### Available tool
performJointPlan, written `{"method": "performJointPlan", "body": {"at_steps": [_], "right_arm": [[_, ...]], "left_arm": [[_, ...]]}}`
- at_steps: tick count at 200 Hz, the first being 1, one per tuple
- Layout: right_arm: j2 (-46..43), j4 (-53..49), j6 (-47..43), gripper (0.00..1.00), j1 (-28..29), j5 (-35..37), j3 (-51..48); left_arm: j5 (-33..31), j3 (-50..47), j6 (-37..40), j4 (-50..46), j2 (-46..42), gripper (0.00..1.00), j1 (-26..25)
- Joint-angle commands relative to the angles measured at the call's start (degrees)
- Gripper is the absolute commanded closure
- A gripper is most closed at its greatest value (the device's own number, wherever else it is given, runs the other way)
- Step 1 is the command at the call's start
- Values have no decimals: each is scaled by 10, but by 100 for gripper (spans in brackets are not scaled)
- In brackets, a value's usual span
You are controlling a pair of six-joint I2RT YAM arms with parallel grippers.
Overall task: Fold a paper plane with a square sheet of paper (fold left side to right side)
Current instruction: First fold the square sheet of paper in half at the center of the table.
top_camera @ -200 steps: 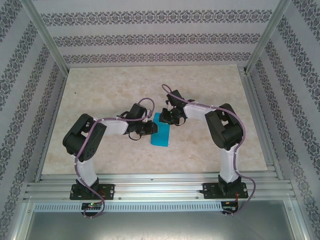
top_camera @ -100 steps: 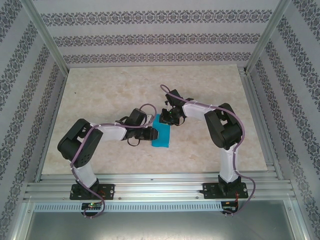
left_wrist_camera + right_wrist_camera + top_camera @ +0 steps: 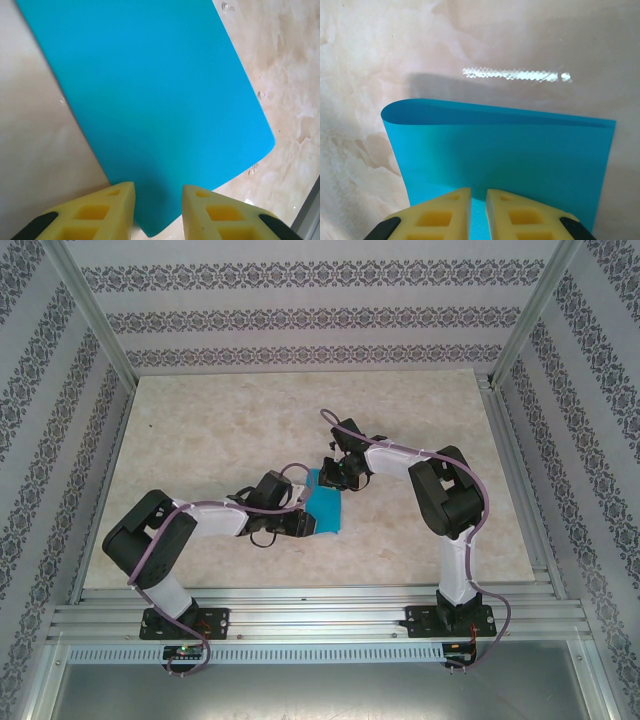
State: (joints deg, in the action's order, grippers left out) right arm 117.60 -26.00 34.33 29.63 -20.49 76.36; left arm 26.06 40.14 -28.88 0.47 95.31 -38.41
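The sheet of paper [image 3: 325,510] is plain bright cyan-blue. It lies doubled over into a narrow rectangle near the middle of the table [image 3: 220,420]. In the right wrist view the paper [image 3: 505,155] bows open in a soft loop at one side, uncreased. The left gripper [image 3: 303,523] has its jaws [image 3: 157,192] apart over one corner of the paper [image 3: 150,100], holding nothing. The right gripper [image 3: 336,478], at the end of the paper toward the table's back, shows a thin slit [image 3: 478,192] between its jaws. I cannot tell whether it grips.
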Motion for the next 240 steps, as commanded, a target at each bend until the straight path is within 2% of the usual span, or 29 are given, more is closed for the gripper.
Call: {"method": "performJointPlan", "body": {"at_steps": [1,64,88,114,162,209,240], "right_arm": [[22,-11,-14,82,-4,47,5],[24,-10,-15,82,-3,42,6],[23,-10,-16,82,-2,40,9],[20,-8,-17,82,-1,35,10],[29,-5,-12,82,15,16,25],[21,3,-1,82,15,21,22],[18,5,-2,82,15,15,24]], "left_arm": [[35,-35,11,-85,7,68,-30],[50,-42,45,-148,-64,69,-33],[36,-29,51,-179,-96,69,-31],[31,6,39,-188,-115,69,-6],[50,65,18,-157,-93,70,55],[87,101,7,-94,-16,71,57],[87,117,6,-68,47,72,56]]}}
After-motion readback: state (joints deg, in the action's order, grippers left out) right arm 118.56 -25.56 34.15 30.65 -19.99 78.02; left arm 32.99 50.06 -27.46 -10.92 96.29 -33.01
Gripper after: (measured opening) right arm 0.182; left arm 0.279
